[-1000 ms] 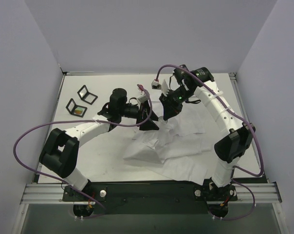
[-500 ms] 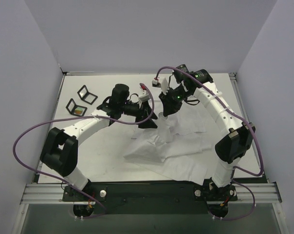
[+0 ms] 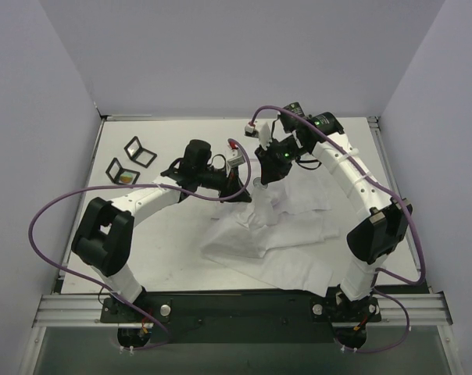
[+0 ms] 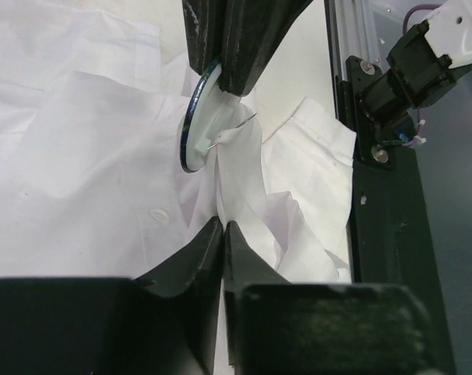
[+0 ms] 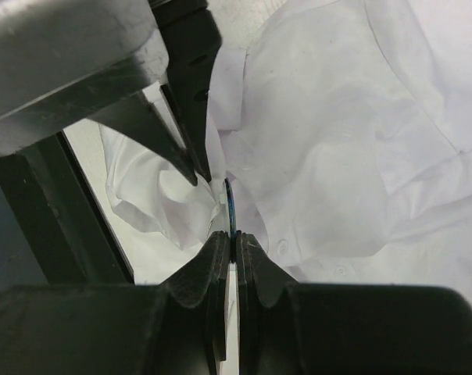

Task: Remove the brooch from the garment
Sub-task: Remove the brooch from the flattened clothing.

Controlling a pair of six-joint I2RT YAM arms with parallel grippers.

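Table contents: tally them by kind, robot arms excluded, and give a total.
White shirt: 1
Brooch: 1
Black square frames: 2
Total: 4

Left arm (image 3: pixel 142 205) and right arm (image 3: pixel 349 168) angled inward, both jaws clamped tight

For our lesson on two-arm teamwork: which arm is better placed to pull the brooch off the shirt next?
Right. The right fingers are shut on the brooch, while the left fingers pinch the garment close beside it, so the left probably serves best as anchor.
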